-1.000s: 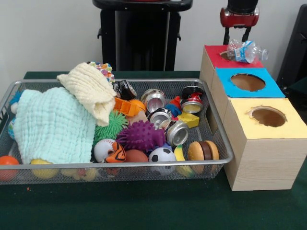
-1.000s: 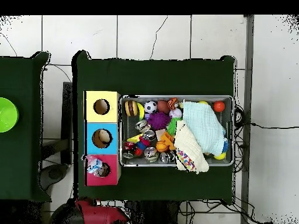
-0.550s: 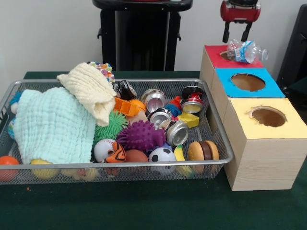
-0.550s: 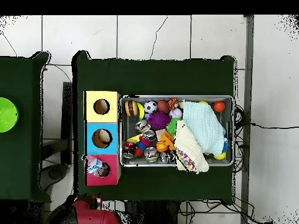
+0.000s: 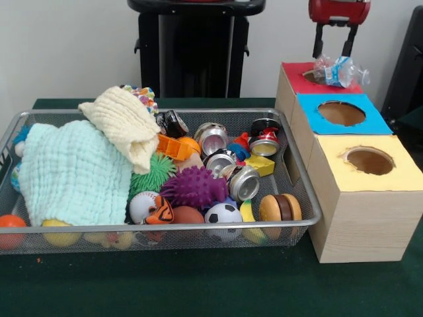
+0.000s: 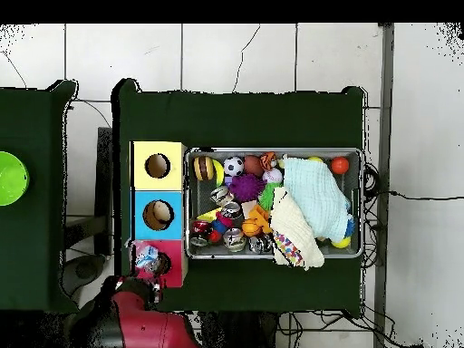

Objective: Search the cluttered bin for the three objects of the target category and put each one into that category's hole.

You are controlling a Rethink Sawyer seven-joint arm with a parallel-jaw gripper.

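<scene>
At the left of the front view, a mint muslin cloth (image 5: 73, 172) and a cream cloth (image 5: 125, 125) lie heaped in the wire bin (image 5: 301, 188), with a purple spiky ball (image 5: 193, 186), a soccer ball (image 5: 223, 214) and several crushed cans (image 5: 243, 181) crowding its middle and right. Further right, a crushed plastic bottle (image 5: 338, 70) lies across the hole of the red-topped box (image 5: 297, 71), in the upper right. Directly above it hangs the gripper (image 5: 332, 45), its two black fingers spread apart and holding nothing.

You find no legible text, label, brand or number on any object in either view.
</scene>
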